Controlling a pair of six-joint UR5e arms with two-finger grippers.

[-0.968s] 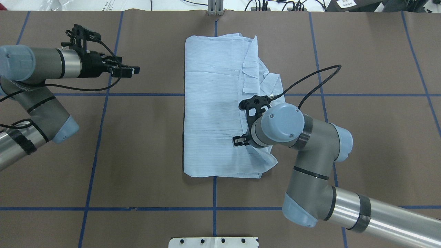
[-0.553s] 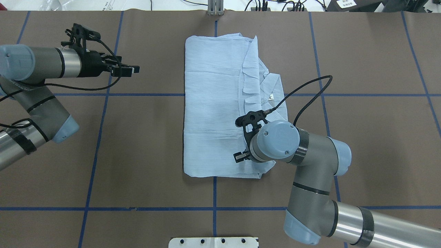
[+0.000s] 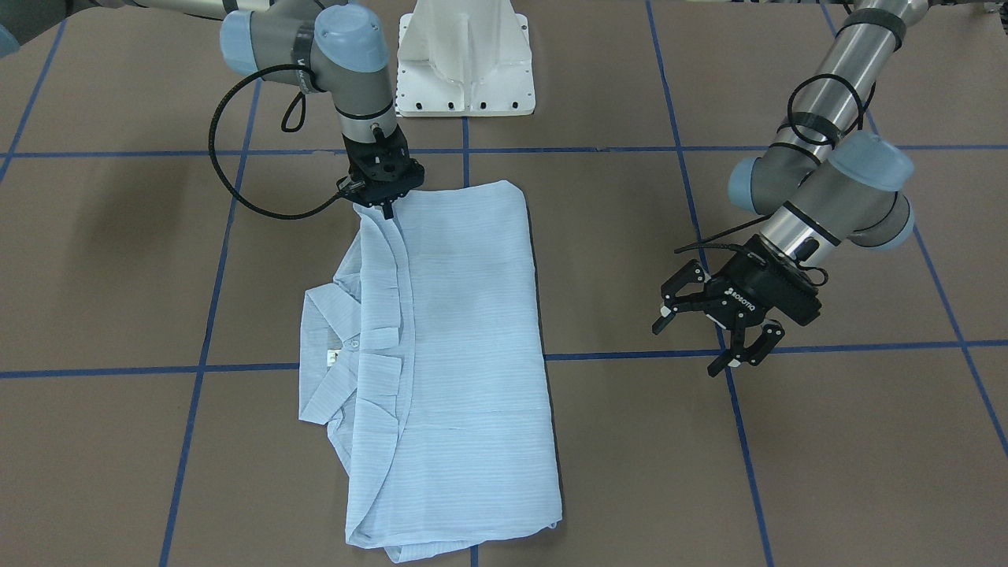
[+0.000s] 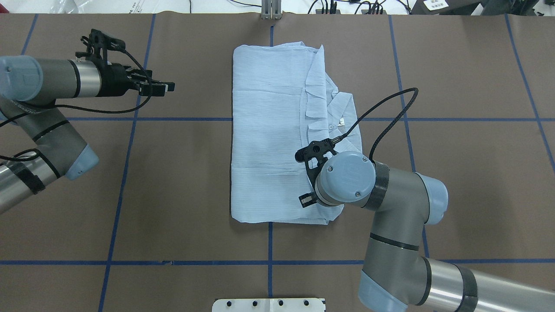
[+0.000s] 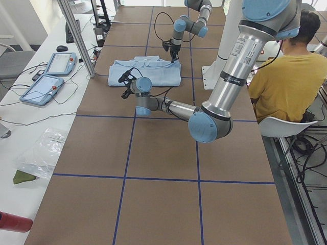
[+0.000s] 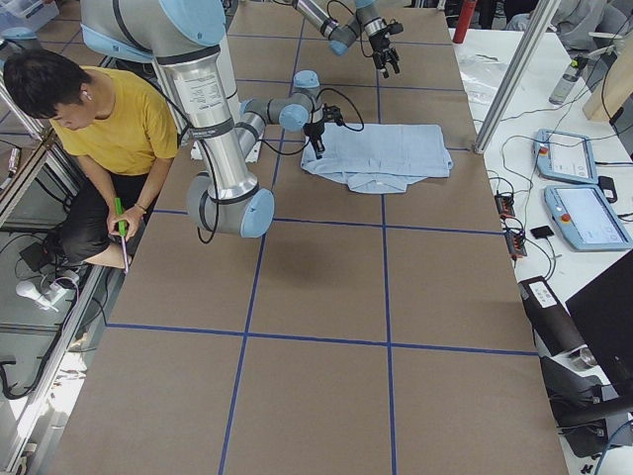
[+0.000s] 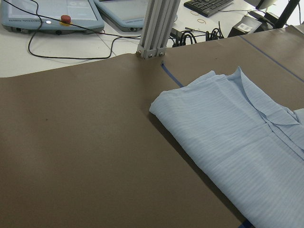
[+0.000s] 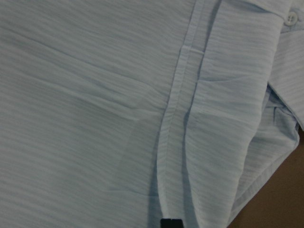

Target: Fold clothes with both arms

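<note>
Desk (image 4: 195, 173): brown paper cover marked into squares by blue tape lines; a white pedestal base (image 3: 465, 63) stands at the robot's edge
Surroundings: a person in a yellow top (image 5: 286, 76) sits beside the desk near the robot; grey teach pendants (image 7: 47, 14) lie on a white side table past the far edge, next to an aluminium post (image 7: 156, 28)
Shirt (image 4: 269, 130): light blue, finely striped; lies flat at the middle of the desk, folded into a long rectangle that runs from the robot's side to the far side; its robot's-left edge is straight and smooth
Collar (image 3: 315, 346): sticks out sideways on the robot's right of the rectangle; the small white neck label (image 4: 341, 121) shows inside it, a white button just beside
Right arm (image 4: 390, 203): reaches in over the shirt's near right corner, wrist pointing straight down
Right gripper (image 3: 387, 206): down on the cloth near the hem; fingers drawn together on the raised fold of the shirt's front edge, which runs up to the black tip in the wrist view
Left arm (image 4: 47, 82): held out slanting down over bare desk on the robot's left
Left gripper (image 3: 713, 335): above the paper, well apart from the shirt; fingers (image 3: 754, 347) spread wide, nothing between them
</note>
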